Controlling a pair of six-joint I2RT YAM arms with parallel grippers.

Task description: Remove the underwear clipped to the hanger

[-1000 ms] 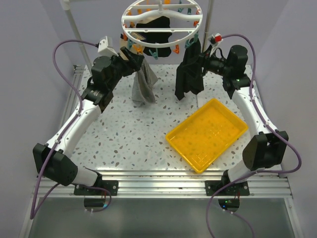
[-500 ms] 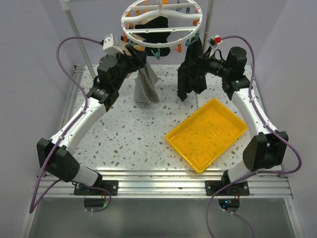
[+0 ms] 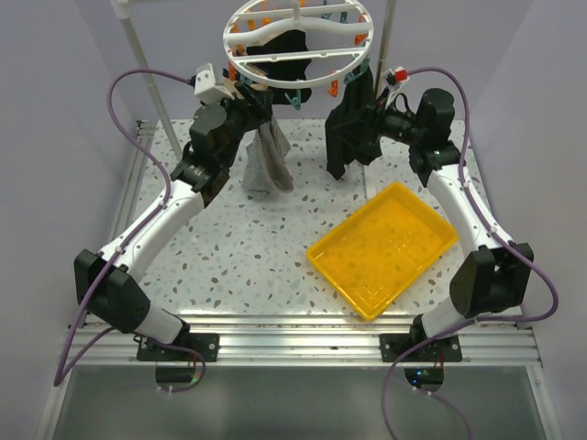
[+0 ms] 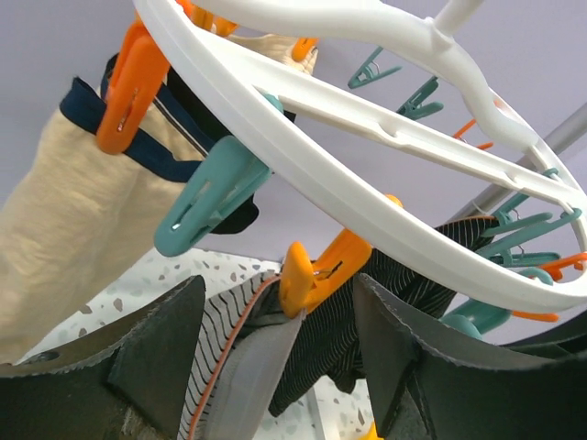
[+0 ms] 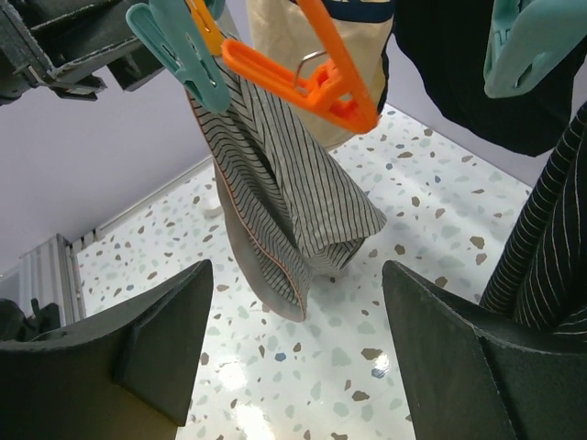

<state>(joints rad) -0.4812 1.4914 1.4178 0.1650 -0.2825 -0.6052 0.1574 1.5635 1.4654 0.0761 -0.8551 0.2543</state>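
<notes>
The white ring hanger (image 3: 227, 38) hangs at the back with orange and teal pegs. A grey-and-white striped underwear (image 3: 266, 165) dangles from an orange peg (image 4: 316, 270). My left gripper (image 4: 280, 293) is open, its fingers either side of that peg and the striped fabric (image 4: 225, 339), touching neither. A beige underwear (image 4: 73, 211) hangs behind it. A black pinstriped underwear (image 3: 353, 128) hangs at the ring's right, just in front of my right gripper (image 5: 293, 275). That gripper is open and empty and faces the striped garment (image 5: 275, 183). More black fabric (image 3: 292, 44) shows inside the ring.
A yellow tray (image 3: 383, 249) lies empty on the speckled table, front right. A white pole (image 3: 147, 69) stands at the back left and a grey pole (image 3: 389, 37) at the back right. Loose pegs (image 5: 179, 46) dangle close to both grippers.
My left arm has risen toward the ring, bringing its fingers around the orange peg, and they have narrowed a little. The right arm stayed nearly still.
</notes>
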